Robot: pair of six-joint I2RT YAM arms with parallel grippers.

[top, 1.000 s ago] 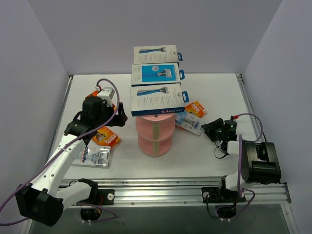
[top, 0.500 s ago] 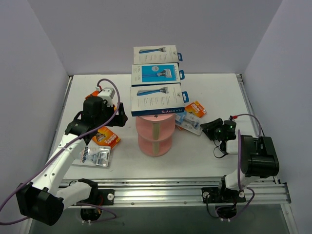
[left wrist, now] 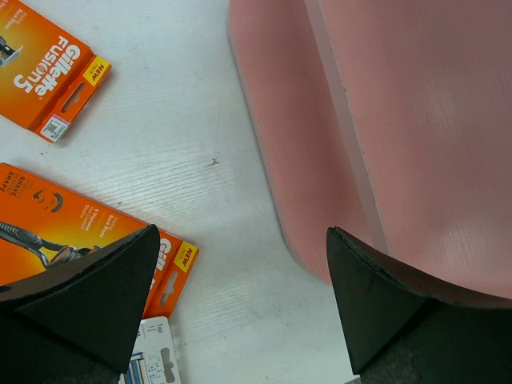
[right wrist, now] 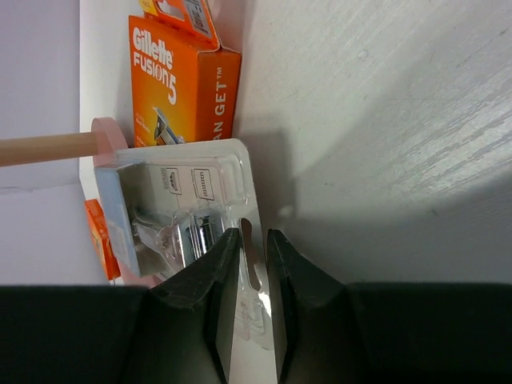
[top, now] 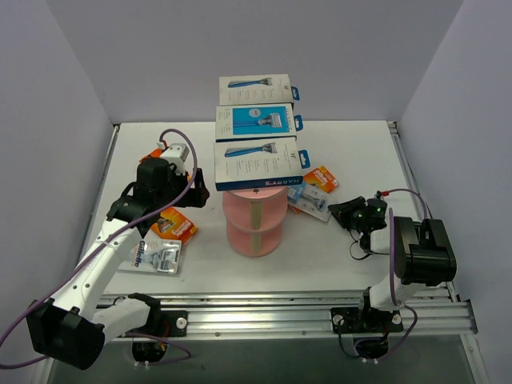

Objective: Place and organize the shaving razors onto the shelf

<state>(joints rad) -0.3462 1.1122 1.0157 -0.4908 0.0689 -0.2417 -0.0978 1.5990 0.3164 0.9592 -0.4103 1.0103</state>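
Right wrist view: right gripper (right wrist: pixel 252 234) pinches the hang-slot edge of a clear blister pack (right wrist: pixel 176 208). The pack lies on the table (right wrist: pixel 384 120) just beside an orange Gillette box (right wrist: pixel 182 80), right of the pink shelf (top: pixel 237 210). Left gripper (left wrist: pixel 240 232) gapes wide, holding nothing. Likely failure: so thin a bite (on slick, flexing plastic) slips on lifting. The Harry's boxes (top: pixel 258 164) overhanging the top tier could also be knocked off.

White arms (top: pixel 104 256), black claws (top: pixel 346 211), purple cables (top: pixel 178 134)
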